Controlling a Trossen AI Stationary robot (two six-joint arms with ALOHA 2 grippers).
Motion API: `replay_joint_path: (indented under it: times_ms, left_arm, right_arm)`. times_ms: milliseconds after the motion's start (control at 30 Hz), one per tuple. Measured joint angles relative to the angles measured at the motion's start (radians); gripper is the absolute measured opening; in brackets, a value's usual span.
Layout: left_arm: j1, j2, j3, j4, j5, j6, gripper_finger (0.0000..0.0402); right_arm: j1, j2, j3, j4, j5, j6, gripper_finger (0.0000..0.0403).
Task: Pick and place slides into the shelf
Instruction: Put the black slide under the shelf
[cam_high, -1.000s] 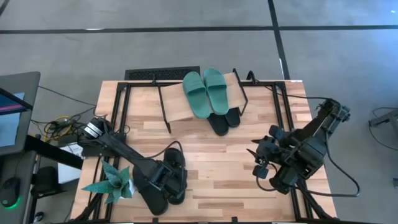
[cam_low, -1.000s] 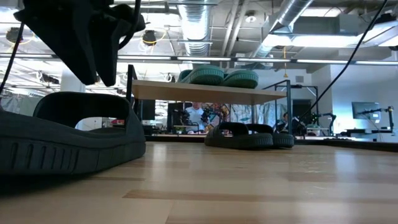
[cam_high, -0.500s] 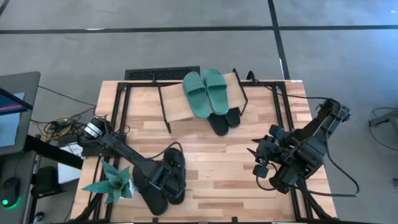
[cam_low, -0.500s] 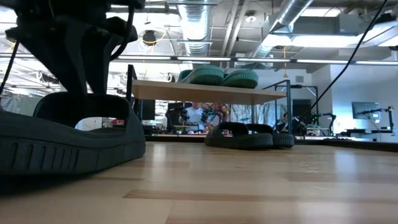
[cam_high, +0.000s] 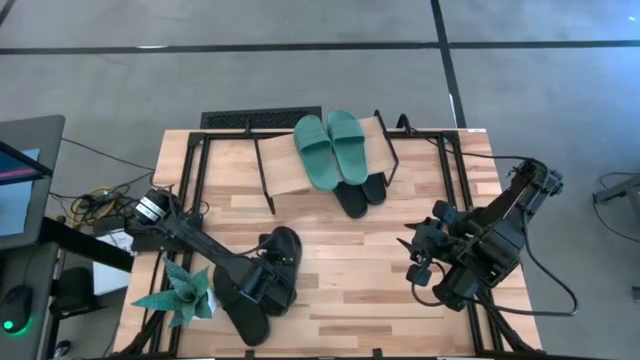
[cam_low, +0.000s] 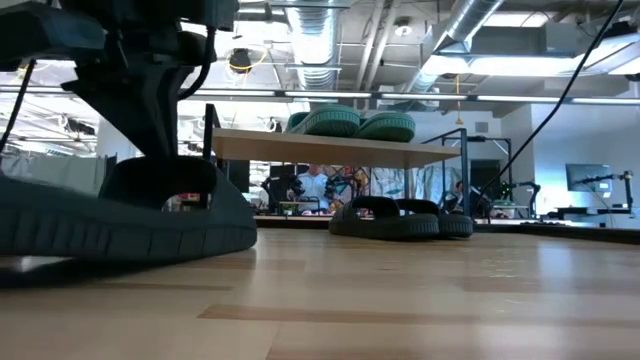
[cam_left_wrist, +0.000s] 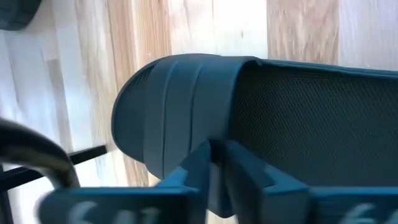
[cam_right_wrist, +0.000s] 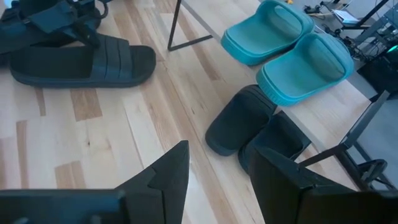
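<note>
Counting from above, two teal slides lie on the slanted top of the shelf by the table's far edge, and two black slides sit under it. That leaves the last black pair near the table's front edge by the teal paper plant. The left gripper has its fingers pinched on the strap of one black slide; its mate lies just beside. The right gripper waits open near the table's right edge
</note>
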Motion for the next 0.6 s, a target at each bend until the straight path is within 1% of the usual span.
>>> replay_joint_path:
  times_ms: [33,167,400,600]
  left_arm:
    - [-0.001,0.0,0.0,-0.001,-0.006,-0.002,0.0017]
    - [-0.002,0.0,0.0,-0.007,-0.034,-0.022,0.0005]
    - [0.021,0.0,0.007,-0.005,-0.066,-0.05,0.0001]
    - [0.067,0.001,0.034,0.003,-0.129,-0.076,0.0]
  right_arm:
    - [0.0,0.0,0.0,0.0,0.0,0.0,0.0154]
    - [0.0,0.0,0.0,0.0,0.0,0.0,0.0154]
    - [0.0,0.0,0.0,-0.003,0.0,-0.002,0.0154]
    - [0.0,0.0,0.0,-0.006,0.0,-0.003,0.0154]
